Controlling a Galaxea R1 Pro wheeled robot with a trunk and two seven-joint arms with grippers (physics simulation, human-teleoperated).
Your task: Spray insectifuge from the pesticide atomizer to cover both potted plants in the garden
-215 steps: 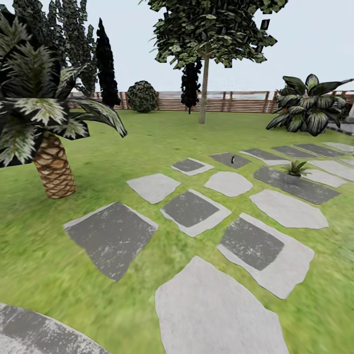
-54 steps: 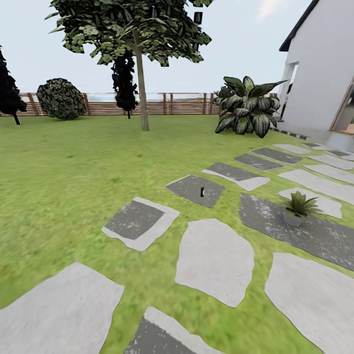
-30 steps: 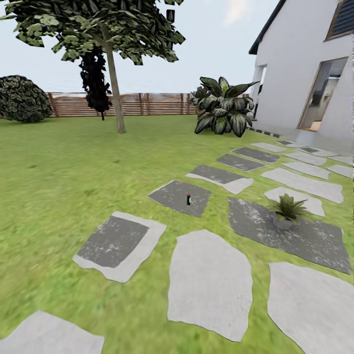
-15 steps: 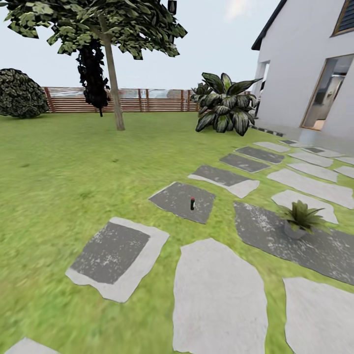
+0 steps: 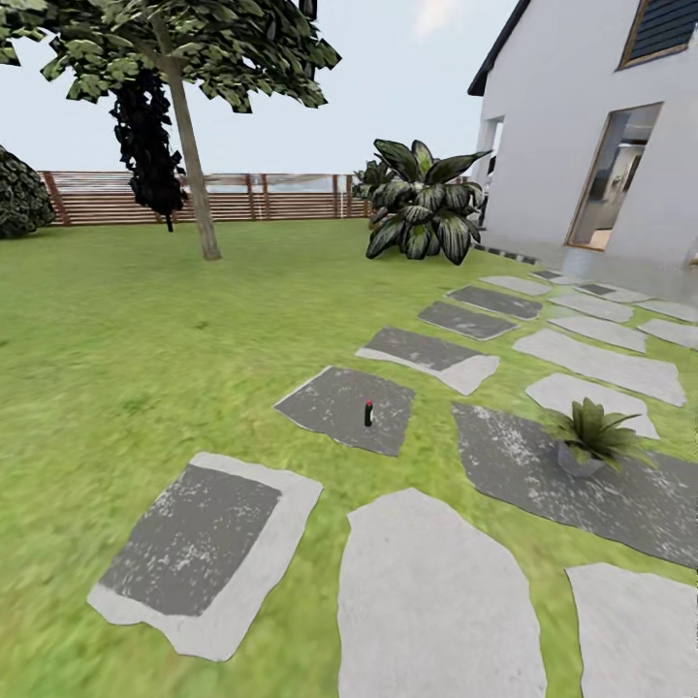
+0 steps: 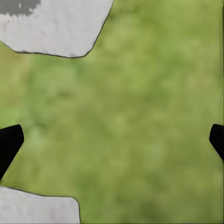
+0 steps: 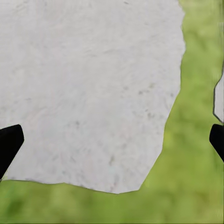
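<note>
In the head view, one potted plant [image 5: 591, 441], a low rosette of pointed green leaves in a small grey pot, stands on a dark paving stone [image 5: 523, 465] at the right. The pesticide atomizer stands on a dark slab mid-view. The garden lawn [image 5: 145, 339] stretches back to a brown slat fence [image 5: 252, 197]. My left gripper [image 6: 112, 140] is open over grass, its dark fingertips [image 6: 9, 142] far apart. Open too, my right gripper [image 7: 112, 140] hangs over a pale stone slab [image 7: 88, 84] with nothing between its fingers.
The pesticide atomizer, a small dark bottle with a red top [image 5: 368, 414], stands on a dark slab mid-view. Stepping stones run right toward a white house [image 5: 601, 145] with an open doorway. A tree [image 5: 189, 145] and a broad-leaved bush [image 5: 422, 204] stand by the fence.
The whole view has shifted: the camera has turned right and come closer. The tree and fence slide left, and the red-topped atomizer and potted plant look larger and nearer.
</note>
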